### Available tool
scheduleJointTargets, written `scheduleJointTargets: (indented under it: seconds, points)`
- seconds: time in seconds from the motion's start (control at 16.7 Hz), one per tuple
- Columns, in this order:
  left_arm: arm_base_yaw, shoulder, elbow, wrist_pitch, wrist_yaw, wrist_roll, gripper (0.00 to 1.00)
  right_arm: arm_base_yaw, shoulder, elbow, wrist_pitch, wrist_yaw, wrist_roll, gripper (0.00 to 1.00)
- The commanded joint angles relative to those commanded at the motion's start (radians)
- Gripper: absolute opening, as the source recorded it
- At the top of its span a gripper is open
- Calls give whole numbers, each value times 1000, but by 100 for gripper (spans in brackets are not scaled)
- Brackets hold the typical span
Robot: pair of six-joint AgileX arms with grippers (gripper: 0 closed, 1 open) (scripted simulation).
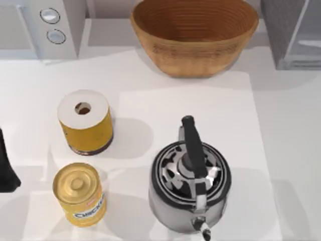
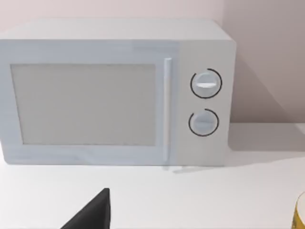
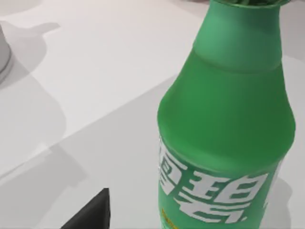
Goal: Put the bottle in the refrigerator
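Your right gripper (image 3: 90, 212) shows just one dark fingertip in its wrist view, close to the green bottle (image 3: 224, 129), which stands upright on the table (image 1: 281, 150); whether the fingers are spread or clamped can't be told. Take the bottle at its straight body, below the shoulder, squarely. The fridge (image 1: 293, 32) sits at the far right corner, the basket (image 1: 195, 37) beside it, the kettle (image 1: 190, 181) mid-table: carry along the right side. The left arm (image 1: 6, 168) idles at the left edge.
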Motion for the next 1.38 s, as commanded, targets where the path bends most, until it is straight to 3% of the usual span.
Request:
scheduleJointTargets:
  seconds: [0.48,0.66,0.96,1.38]
  points:
    - [0,0,0,0,0,0,100,149,18,-144,629,59,490,100]
    - [0,0,0,0,0,0,100,186,11,-179,734,82,570,100]
    - [0,0,0,0,0,0,100,194,7,-186,751,87,585,100]
    - [0,0,0,0,0,0,100,194,7,-186,751,87,585,48]
